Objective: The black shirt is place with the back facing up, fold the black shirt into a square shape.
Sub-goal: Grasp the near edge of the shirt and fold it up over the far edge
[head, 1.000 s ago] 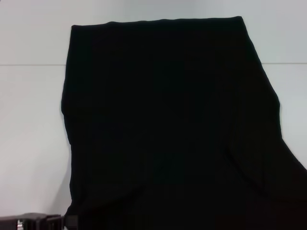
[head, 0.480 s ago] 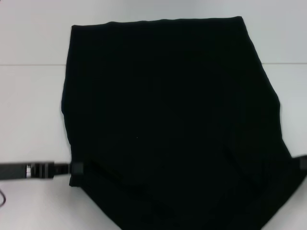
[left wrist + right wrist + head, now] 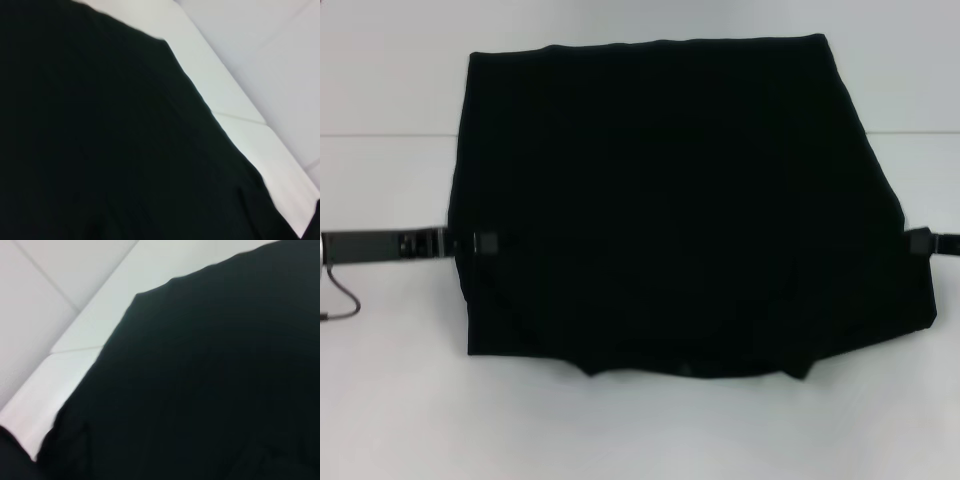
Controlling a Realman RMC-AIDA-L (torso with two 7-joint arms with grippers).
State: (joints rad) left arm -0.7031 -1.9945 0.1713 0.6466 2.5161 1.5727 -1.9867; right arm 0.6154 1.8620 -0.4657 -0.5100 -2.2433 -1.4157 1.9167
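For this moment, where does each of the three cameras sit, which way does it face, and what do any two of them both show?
Head view: on the robot's head, looking forward and down at the black shirt on the white table; the left gripper and right gripper show at the shirt's side edges.
Left wrist view: on the left arm, close over the shirt and a strip of table; no fingers show.
Right wrist view: on the right arm, close over the shirt and table; no fingers show.
Shared: all three show shirt and table.
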